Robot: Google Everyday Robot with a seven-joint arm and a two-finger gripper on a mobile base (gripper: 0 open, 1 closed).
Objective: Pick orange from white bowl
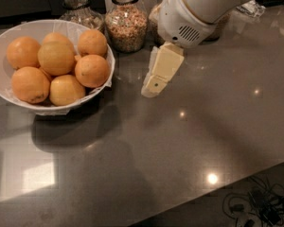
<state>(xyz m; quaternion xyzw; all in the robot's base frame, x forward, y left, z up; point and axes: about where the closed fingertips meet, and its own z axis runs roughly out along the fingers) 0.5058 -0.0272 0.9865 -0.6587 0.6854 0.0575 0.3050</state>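
The white bowl [4, 37] stands at the left of the dark counter and holds several oranges. The orange [56, 57], large, round and paler than its neighbours, lies on top near the bowl's middle. Deeper-orange ones lie around it, and a slightly oval pale one [66, 90] sits at the front. My gripper [153, 87] hangs from the white arm [194, 8], to the right of the bowl. Its cream tip is well above the counter, a short way from the bowl's right rim. It holds nothing that I can see.
Glass jars of grains stand along the back: one behind the bowl [78, 8], one in the middle [127, 25], one partly hidden by the arm [157, 18]. The counter's front edge runs at the lower right, with cables [255, 207] on the floor below.
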